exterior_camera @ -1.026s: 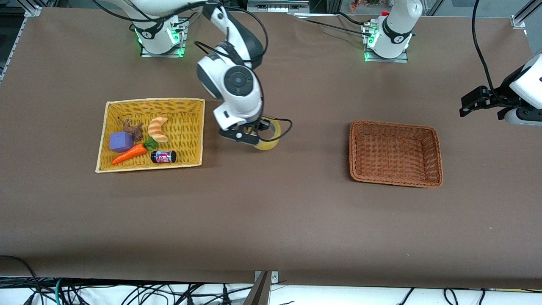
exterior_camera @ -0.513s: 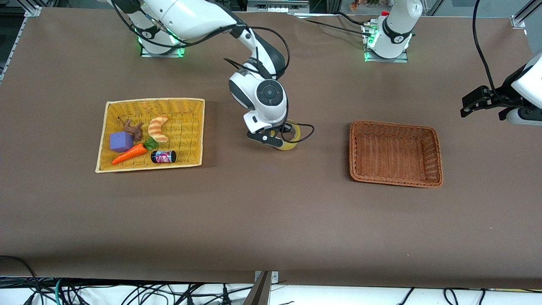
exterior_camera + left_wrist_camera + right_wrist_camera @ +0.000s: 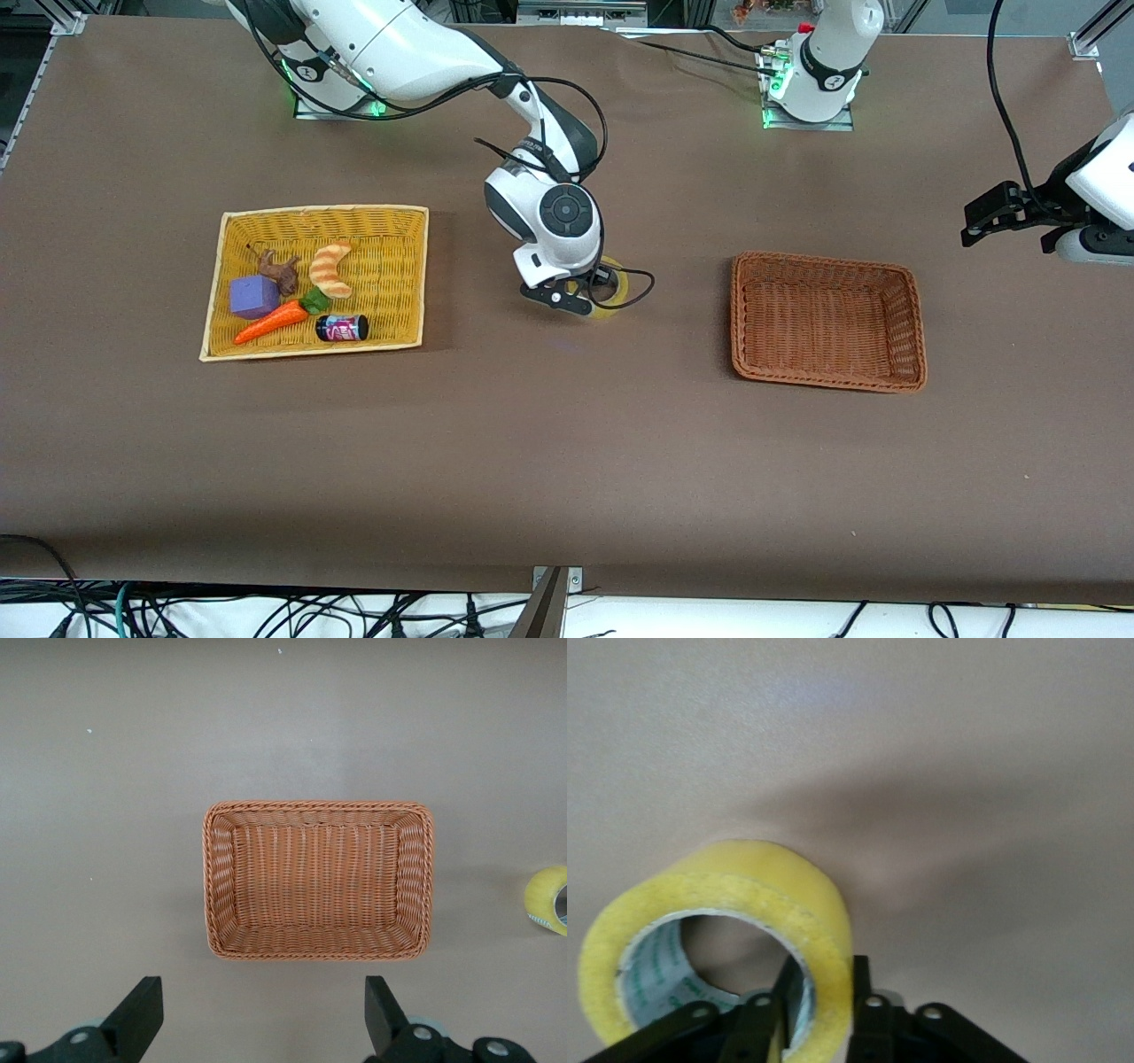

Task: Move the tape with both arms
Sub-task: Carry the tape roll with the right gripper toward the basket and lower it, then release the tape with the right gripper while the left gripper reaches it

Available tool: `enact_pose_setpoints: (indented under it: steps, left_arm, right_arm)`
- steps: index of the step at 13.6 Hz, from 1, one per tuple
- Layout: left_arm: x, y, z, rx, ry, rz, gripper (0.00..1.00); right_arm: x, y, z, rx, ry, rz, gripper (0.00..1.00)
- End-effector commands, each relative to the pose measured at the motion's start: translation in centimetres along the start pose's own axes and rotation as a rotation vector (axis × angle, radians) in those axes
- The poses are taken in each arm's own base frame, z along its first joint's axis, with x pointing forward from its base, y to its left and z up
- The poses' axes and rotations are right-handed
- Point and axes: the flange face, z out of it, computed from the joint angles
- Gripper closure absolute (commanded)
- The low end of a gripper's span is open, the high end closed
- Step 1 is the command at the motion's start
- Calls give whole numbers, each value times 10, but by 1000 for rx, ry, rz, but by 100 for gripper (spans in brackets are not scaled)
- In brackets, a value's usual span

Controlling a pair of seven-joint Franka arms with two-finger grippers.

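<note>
Okay, status from my end:

- Right gripper is down low over the middle of the worktop, between the two baskets.
- It holds the tape narrow: in the right wrist view, one finger sits inside the core and the other against the outer face, with the roll's wall pinched between them.
- The tape is held flat, core hole up, yellowish wrap with a pale inner ring.
- Its shadow lies right up against it. I cannot tell whether it is touching the worktop or just clear of it.
- Left gripper waits up in the air over the left arm's end of the worktop, fingers spread wide with nothing between them.
- Left wrist view looks straight down on the brown wicker basket, which has nothing in it. The tape just shows at the edge of that view, well apart from the basket.
- In the front view the brown basket sits toward the left arm's end.
- The yellow basket sits toward the right arm's end.
- The yellow basket holds a croissant toy, a purple block, a carrot, a small dark can and a brown figure.
- The tape is in neither basket, and closer to the brown one.
</note>
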Motion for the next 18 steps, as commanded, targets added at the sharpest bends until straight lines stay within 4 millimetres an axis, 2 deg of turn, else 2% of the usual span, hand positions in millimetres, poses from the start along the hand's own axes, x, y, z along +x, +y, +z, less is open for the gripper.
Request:
enact_pose_setpoints:
  steps: [1, 4, 5, 6, 7, 9, 12, 14, 15, 17, 18]
  left_arm:
    - [5, 3, -7, 21, 3, 28, 0]
    - [5, 6, -7, 15, 4, 29, 0]
    - [6, 10, -2, 8, -9, 35, 0]
    - [10, 22, 10, 4, -35, 57, 0]
    - [10, 29, 18, -4, -65, 69, 0]
    - [14, 48, 46, -75, -156, 78, 0]
    - [27, 101, 88, -93, -226, 108, 0]
    - [34, 153, 118, -75, -252, 68, 0]
    - [39, 177, 138, -72, -250, 78, 0]
    - [53, 213, 176, -116, -225, 122, 0]
    - [53, 236, 188, -126, -216, 157, 0]
  right_arm:
    - [-2, -6, -42, 14, 32, -17, 0]
    - [6, -2, -118, 3, 51, -53, 0]
    - [18, 7, -142, -22, 56, -135, 0]
    - [43, 29, -166, -46, 65, -218, 0]
    - [72, 56, -203, -38, 87, -279, 0]
    - [122, 112, -253, -34, 107, -336, 0]
    - [183, 213, -301, -90, 60, -386, 0]
    - [224, 287, -321, -98, 31, -445, 0]
    - [238, 320, -326, -94, 5, -438, 0]
    - [255, 389, -353, -8, -25, -332, 0]
    - [257, 411, -366, 28, -20, -298, 0]
